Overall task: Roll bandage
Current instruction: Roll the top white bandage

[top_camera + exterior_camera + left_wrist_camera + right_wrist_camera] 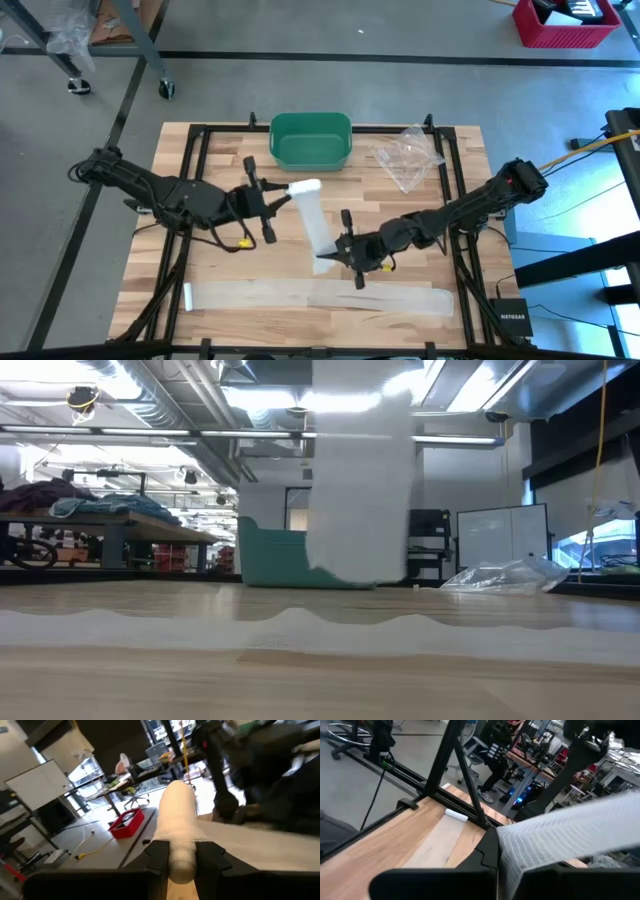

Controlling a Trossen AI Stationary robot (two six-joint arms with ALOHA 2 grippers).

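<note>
The bandage (318, 228) was held up off the counter (230, 320) between the two arms, and it looked to me as though that was the point: one end kept fixed as a core while the loose length was drawn taut so it could be wound without dragging on the wood. The left claw (270, 200) sat near the middle of the counter, in front of the green bin (311, 140), its fingers (159, 856) clamped on either side of the rolled end (175, 820), which stuck out forward like a short white cylinder. From there the strip ran down and across to the right claw (335, 258), whose fingers were pressed together on the flat gauze (560, 840) near its lower end. A second long strip (320, 296) lay flat along the near edge of the counter, untouched, and a crumpled clear bag (408, 158) sat beside the bin.
</note>
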